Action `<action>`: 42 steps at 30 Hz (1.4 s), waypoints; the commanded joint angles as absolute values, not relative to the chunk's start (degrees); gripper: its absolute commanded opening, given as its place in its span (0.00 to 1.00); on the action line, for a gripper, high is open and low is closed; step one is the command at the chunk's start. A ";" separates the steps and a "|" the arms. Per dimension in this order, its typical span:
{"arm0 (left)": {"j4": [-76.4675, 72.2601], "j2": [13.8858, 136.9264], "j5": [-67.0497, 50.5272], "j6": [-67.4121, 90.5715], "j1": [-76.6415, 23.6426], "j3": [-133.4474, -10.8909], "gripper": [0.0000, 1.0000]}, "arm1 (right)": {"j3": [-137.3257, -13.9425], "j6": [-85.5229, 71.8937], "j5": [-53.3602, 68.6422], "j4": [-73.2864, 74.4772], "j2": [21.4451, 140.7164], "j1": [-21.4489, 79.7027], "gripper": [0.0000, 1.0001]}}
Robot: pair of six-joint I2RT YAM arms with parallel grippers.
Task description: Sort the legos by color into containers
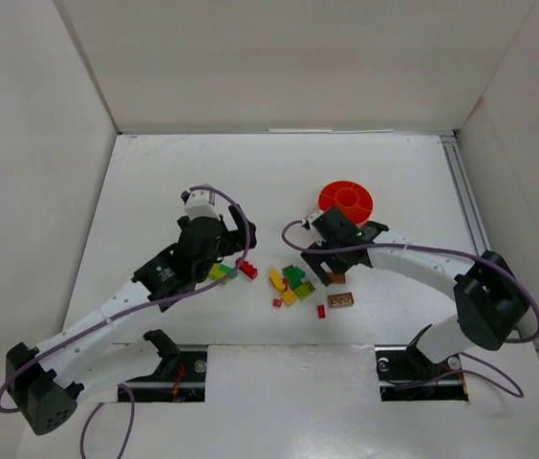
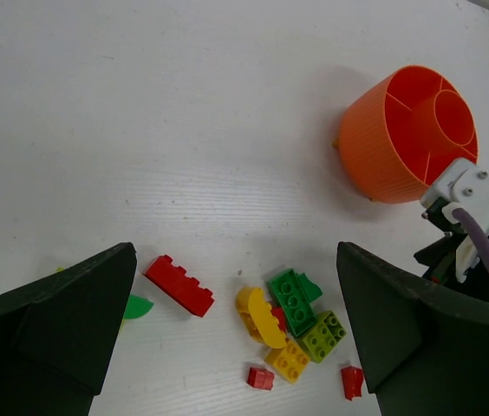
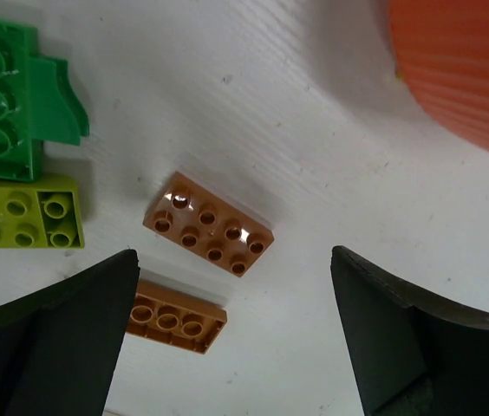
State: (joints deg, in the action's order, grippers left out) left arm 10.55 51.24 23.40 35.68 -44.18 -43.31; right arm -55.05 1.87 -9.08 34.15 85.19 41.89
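The legos lie loose on the white table between my two arms. In the left wrist view there is a long red brick (image 2: 179,285), a curved yellow one (image 2: 260,316), a green one (image 2: 292,299), a lime one (image 2: 323,334) and small red bits (image 2: 260,378). The orange dish (image 2: 409,130) stands beyond them, at the far right. My left gripper (image 2: 236,253) is open above the pile and holds nothing. My right gripper (image 3: 234,256) is open low over a brown brick (image 3: 208,225). A second brown brick (image 3: 175,316) lies by its left finger.
White walls close in the table on three sides (image 1: 279,67). A metal rail (image 1: 465,201) runs along the right edge. More green and lime bricks (image 1: 220,273) lie under the left gripper. The right arm's purple cable (image 1: 413,251) loops near the dish (image 1: 346,201).
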 commanded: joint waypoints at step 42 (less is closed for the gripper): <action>10.37 53.88 24.35 33.57 -44.30 -43.24 1.00 | -57.40 7.29 -6.68 26.73 92.29 44.82 0.22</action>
